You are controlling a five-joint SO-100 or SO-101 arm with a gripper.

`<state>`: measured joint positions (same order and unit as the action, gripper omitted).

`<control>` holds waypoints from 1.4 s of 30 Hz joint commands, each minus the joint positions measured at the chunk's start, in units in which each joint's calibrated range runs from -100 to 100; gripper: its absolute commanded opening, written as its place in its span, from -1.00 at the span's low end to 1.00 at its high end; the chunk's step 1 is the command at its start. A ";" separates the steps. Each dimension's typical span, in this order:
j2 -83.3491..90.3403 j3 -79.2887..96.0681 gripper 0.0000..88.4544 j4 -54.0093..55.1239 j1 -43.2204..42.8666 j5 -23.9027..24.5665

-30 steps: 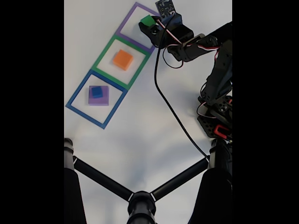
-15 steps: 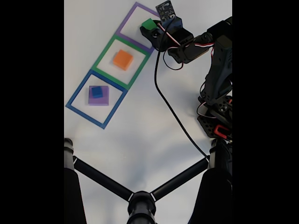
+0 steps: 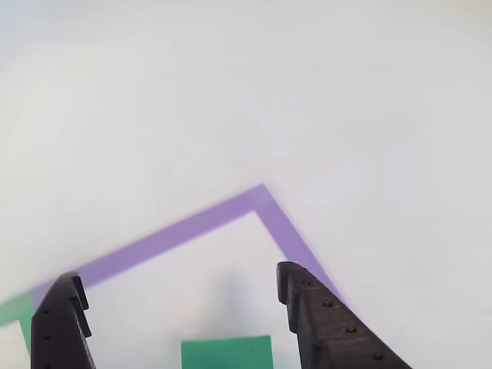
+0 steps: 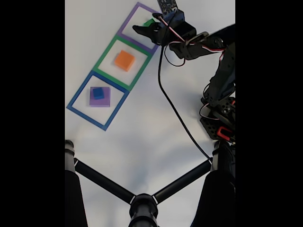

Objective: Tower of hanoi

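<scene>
the pincer point(image 3: 181, 296) hangs wide open and empty over the purple square point(image 3: 184, 227); the green block point(image 3: 227, 352) lies between its fingers, toward six o'clock in the other view.

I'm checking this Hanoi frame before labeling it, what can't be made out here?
- Green block: cut off by the bottom edge in the other view; mostly covered by the end effector in the fixed view.
- Whether the end effector touches the block: contact lies below the frame edge.
- Purple square: its right side hidden under the arm.
</scene>
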<state>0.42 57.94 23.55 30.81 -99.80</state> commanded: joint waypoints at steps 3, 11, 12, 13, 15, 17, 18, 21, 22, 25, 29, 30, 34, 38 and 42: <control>20.01 -16.00 -0.67 -38.40 -0.80 -0.20; 30.35 -38.99 -1.00 -83.08 -9.42 -0.20; 31.07 -41.72 -1.00 -87.53 -11.02 -0.20; 31.87 -43.81 -1.00 -91.66 -12.62 -0.20; 33.88 -44.53 -1.00 -96.67 -16.21 -0.20; 35.96 -44.53 -1.00 -99.51 -19.94 -0.20; 37.08 -44.26 -1.00 -100.32 -21.62 1.46; 41.25 -42.81 -1.00 -101.77 -26.73 5.14; 43.01 -41.35 -1.00 -101.85 -28.33 5.87; 47.66 -35.99 -0.99 -101.85 -32.29 5.32; 52.79 -29.54 -0.96 -99.83 -37.33 6.79; 53.99 -27.72 -0.96 -98.62 -38.47 6.61; 57.51 -19.18 -0.82 -90.52 -40.83 4.58; 59.76 -8.37 -0.69 -78.71 -41.06 -0.20; 60.40 4.08 -0.50 -61.55 -40.91 -0.20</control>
<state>58.94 53.38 -53.78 -10.01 -99.41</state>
